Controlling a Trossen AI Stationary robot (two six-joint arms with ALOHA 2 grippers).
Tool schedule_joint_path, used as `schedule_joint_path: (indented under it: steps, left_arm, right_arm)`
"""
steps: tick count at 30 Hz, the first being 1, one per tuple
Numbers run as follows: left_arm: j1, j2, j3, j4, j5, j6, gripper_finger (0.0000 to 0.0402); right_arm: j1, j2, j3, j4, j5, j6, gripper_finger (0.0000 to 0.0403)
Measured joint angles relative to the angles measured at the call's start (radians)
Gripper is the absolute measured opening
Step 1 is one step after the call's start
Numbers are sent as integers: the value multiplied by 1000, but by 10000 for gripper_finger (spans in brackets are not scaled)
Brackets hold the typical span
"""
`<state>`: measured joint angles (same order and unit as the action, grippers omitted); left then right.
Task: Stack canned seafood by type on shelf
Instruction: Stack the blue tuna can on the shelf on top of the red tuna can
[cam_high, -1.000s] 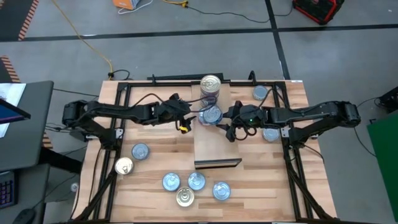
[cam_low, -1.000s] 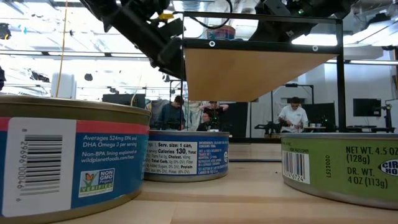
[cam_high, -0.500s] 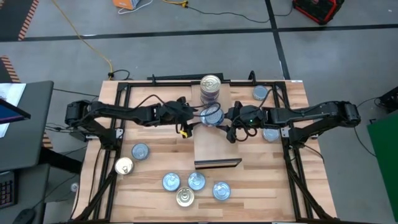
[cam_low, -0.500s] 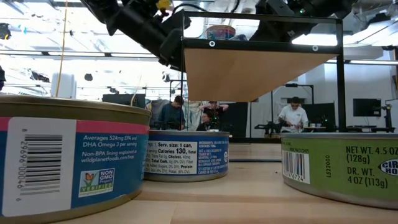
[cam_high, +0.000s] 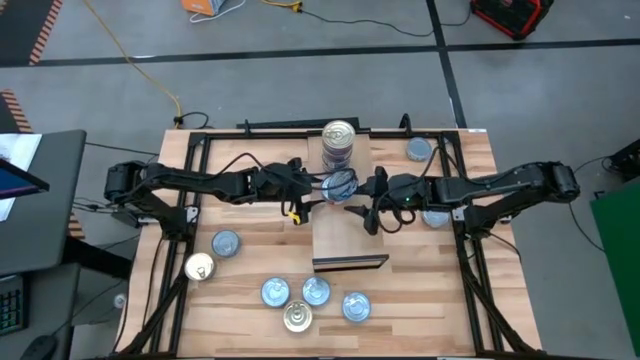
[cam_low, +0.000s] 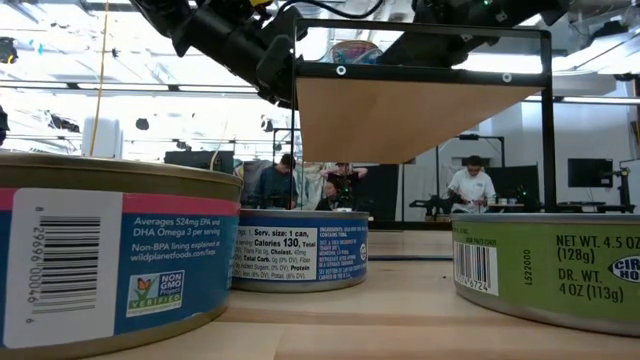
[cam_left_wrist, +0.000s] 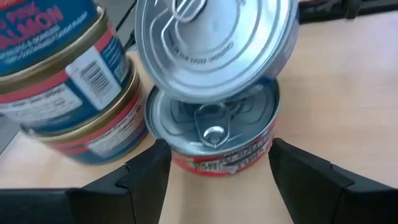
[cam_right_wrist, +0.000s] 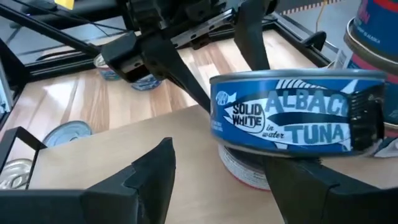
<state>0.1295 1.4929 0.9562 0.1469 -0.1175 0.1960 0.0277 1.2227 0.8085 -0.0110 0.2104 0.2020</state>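
A wooden table is sitting under two dark robot arms, seen from above. At the left, loose tins are lying on the striped tabletop, waiting to be sorted.

The left gripper is reaching in from the left to the raised light-wood shelf at the middle. Its fingers are standing spread on either side of a red-banded tin on the shelf, not gripping it.

A blue tuna tin is sitting tilted and off-centre on that red-banded tin, so this pairing looks mismatched by type. Just behind it, a taller stack of salmon tins is standing on the shelf.

The right gripper is hovering beside the tuna tin, its fingers spread and empty, likely freeing it.
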Motion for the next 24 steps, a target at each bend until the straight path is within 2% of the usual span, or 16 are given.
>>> schedule_joint_path:
  steps: [4, 10, 24]
  left_arm:
    - [0, 0, 0, 35, 40, -18, 258]
    - [0, 0, 0, 26, 43, -24, 258]
    - [0, -2, 2, 7, 38, -24, 258]
  right_arm:
    - [-2, 37, 1, 9, 0, 0, 265]
    - [-3, 103, 5, 13, 5, -4, 265]
    - [26, 41, 13, -3, 1, -27, 265]
